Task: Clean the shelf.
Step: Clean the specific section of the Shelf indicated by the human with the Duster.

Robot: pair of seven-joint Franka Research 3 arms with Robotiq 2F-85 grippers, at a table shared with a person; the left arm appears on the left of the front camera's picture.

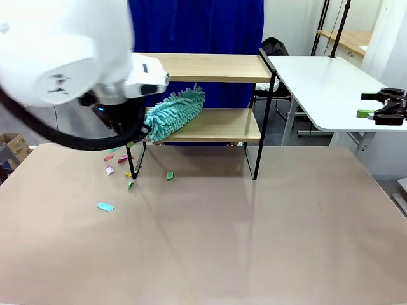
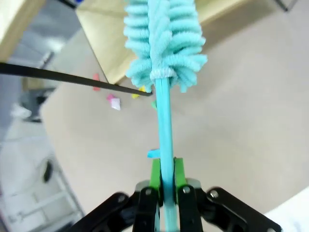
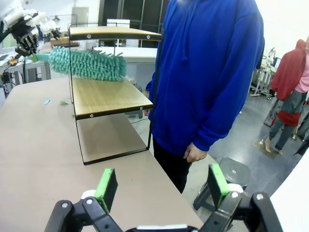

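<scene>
Pinches a duster by its thin teal handle in the left gripper, green pads pressed flat on either side, jaws nearly closed. Points the fluffy teal head away from the wrist, between the two boards at the left end of the shelf; hard to tell whether the fibres touch the lower board. Tilts the head slightly upward in the front view, under the big white arm.

Spreads the right gripper wide, nothing between its pads; hangs at the right edge of the front view, near a white table and well apart from the shelf.

Sets the shelf upright on its black legs at the far side of the tan table. Scatters coloured paper scraps on the tabletop near the shelf's left front leg: pink, green, yellow, one light blue piece nearer the camera.

Beyond, stands a person in a blue hoodie behind the shelf. From the right wrist, shows the same person just behind the shelf, one hand lowered, and a dark stool on the floor below.
</scene>
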